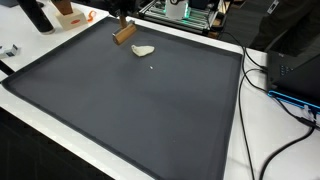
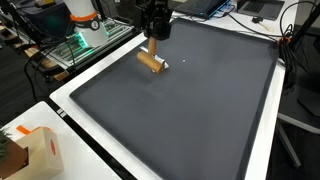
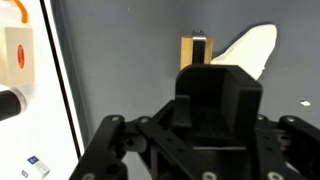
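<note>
Wooden block [image 2: 150, 61]: upper frame, left of centre, over the dark worktop [image 2: 200, 110], held by its handle in the claw [image 2: 155, 32]; white scrap [image 1: 144, 50] just beside. Claw closed on the handle. Judged past grasping stage; next calls for rolling the block over the scrap.

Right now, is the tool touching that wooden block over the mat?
Yes. In an exterior view the tool grips the wooden block by its handle.
</note>
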{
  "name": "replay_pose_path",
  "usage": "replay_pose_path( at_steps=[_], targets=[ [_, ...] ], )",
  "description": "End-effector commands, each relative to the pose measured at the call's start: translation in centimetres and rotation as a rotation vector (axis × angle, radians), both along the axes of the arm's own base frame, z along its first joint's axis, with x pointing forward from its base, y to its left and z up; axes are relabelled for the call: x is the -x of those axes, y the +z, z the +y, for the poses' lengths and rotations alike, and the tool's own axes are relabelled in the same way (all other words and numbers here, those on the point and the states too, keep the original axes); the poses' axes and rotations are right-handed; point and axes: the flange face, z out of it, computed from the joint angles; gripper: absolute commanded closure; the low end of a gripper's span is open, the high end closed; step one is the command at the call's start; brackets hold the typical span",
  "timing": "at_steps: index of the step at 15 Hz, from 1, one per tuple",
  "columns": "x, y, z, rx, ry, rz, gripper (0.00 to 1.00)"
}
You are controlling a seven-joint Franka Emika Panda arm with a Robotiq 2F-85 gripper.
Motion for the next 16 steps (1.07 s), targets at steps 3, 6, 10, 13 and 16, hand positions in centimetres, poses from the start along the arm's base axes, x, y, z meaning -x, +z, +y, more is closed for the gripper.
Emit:
replay_pose_path(
  at_steps=[3,6,10,13,16],
  targets=[
    [-0.5,-0.7,0.8,0.168,-0.120,0.011,0.79],
    [-0.7,-1.5,1.4,0.201,-0.162,0.018,0.79],
    [-0.9,-2.4,2.3,0.229,-0.209,0.001,0.79],
    [-0.9,-3.2,3.0,0.268,-0.237,-0.017,0.79],
    [-0.7,-4.1,3.3,0.329,-0.276,-0.024,0.79]
  ],
)
